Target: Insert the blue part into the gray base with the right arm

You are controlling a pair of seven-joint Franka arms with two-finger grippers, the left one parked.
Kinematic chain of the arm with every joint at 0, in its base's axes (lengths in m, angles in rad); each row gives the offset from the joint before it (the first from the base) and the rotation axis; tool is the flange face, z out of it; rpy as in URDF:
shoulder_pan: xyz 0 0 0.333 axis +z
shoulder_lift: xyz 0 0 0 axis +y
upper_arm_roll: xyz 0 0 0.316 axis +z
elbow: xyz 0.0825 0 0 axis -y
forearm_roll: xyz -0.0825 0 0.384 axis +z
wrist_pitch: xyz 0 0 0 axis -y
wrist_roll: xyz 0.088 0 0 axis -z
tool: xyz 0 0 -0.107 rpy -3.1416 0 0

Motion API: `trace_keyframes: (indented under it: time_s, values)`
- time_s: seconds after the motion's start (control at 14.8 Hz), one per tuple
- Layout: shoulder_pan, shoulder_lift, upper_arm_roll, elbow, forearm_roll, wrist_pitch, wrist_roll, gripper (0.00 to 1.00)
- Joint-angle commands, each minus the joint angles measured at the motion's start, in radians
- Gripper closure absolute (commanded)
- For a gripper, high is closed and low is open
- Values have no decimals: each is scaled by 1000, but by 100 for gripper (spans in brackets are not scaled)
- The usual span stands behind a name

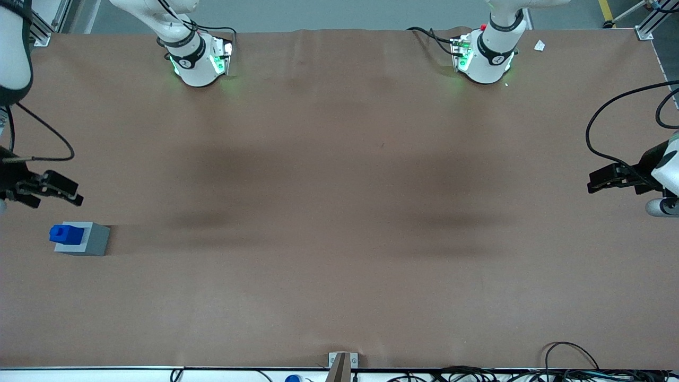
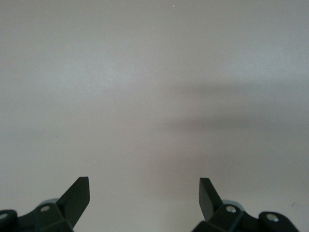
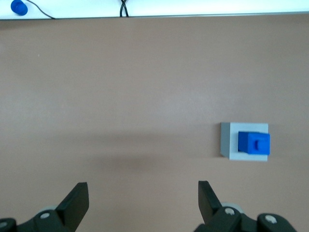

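Blue part (image 1: 63,233) looks already seated in the gray base (image 1: 87,240), so you may have little left to do but check the fit. Start with the brown worktop (image 1: 339,212): the pair sits on it at the working arm's end, nearer the front camera than the right arm (image 1: 13,53). That arm's gripper (image 1: 63,192) hangs above the worktop, well apart from the base and farther from the front camera. Its jaws stand wide with nothing between them. On the base, the blue part sits toward one edge, stub up.
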Motion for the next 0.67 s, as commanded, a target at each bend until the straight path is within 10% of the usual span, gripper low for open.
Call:
trace_keyframes:
  time_s: [0.0,0.61]
  values:
    - [0,-145,-1,-134,-4,-11,14,0]
    - [14,-170,0,-67,-61,-129,5,0]
